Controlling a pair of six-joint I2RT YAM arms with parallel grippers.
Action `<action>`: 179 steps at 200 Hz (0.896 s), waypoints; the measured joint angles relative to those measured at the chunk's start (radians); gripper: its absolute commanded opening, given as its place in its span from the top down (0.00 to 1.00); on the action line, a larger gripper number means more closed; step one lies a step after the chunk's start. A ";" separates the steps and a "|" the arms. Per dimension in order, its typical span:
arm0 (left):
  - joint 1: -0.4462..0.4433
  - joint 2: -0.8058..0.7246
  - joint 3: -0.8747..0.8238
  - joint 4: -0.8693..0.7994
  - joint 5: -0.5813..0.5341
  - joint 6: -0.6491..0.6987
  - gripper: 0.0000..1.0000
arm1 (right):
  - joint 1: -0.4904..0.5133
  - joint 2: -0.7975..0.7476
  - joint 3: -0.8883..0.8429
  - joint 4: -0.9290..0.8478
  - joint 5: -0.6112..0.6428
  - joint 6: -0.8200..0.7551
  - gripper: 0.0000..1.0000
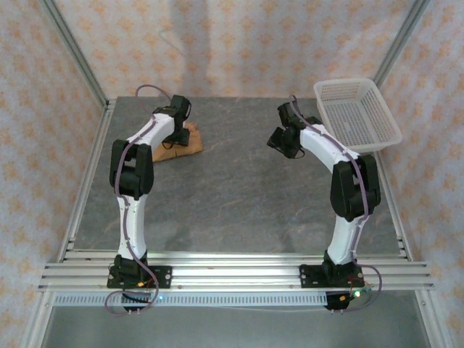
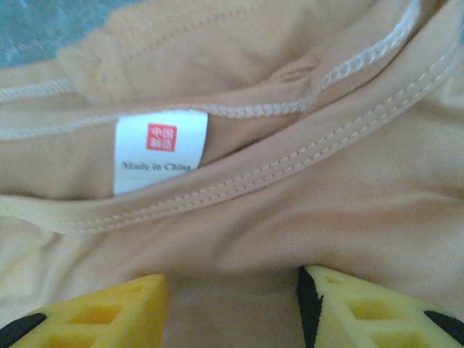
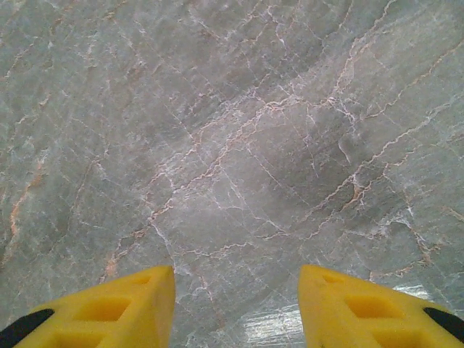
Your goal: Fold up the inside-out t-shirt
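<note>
**TAN T-SHIRT, INSIDE OUT: FAR-LEFT TABLETOP**

*Top external.* The inside-out t-shirt [image 1: 187,142] is soft orange-brown cloth, bunched into a small wedge-shaped heap at the far left of the grey, veined, stone-look tabletop [image 1: 246,196]. The left tool [image 1: 176,136] points down onto the heap. The right tool [image 1: 285,142] hangs over bare surface, well apart from the garment. A white lattice basket [image 1: 341,85], rectangular with flared walls, sits at the far right corner.

*Left wrist.* The left tool's yellow fingers [image 2: 109,312], moulded with hollow cells, stand apart. The tool is open, with smooth cloth showing in the gap. The fine knit fabric lies in layered folds, and pale stitched seams [image 2: 341,69] curve across it. A white rectangular label [image 2: 159,151] (red square mark, "Made in China") is tucked behind a hem.

*Right wrist.* The right tool's fingers [image 3: 109,312] are likewise spread and the tool is open, holding nothing. Below it the tabletop is marbled grey with whitish and rust-coloured veins, and it looks glossy near the lower edge.
</note>
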 measured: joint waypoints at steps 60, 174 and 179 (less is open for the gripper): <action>0.000 -0.403 -0.335 0.132 0.190 -0.122 0.44 | 0.000 -0.111 -0.065 -0.003 0.030 -0.098 0.29; -0.112 -0.891 -1.069 0.636 -0.235 -0.043 0.00 | -0.040 -0.858 -0.921 0.633 0.718 -0.599 0.01; -0.103 -0.903 -1.106 0.669 -0.238 -0.033 0.00 | -0.056 -0.849 -0.955 0.677 0.723 -0.610 0.01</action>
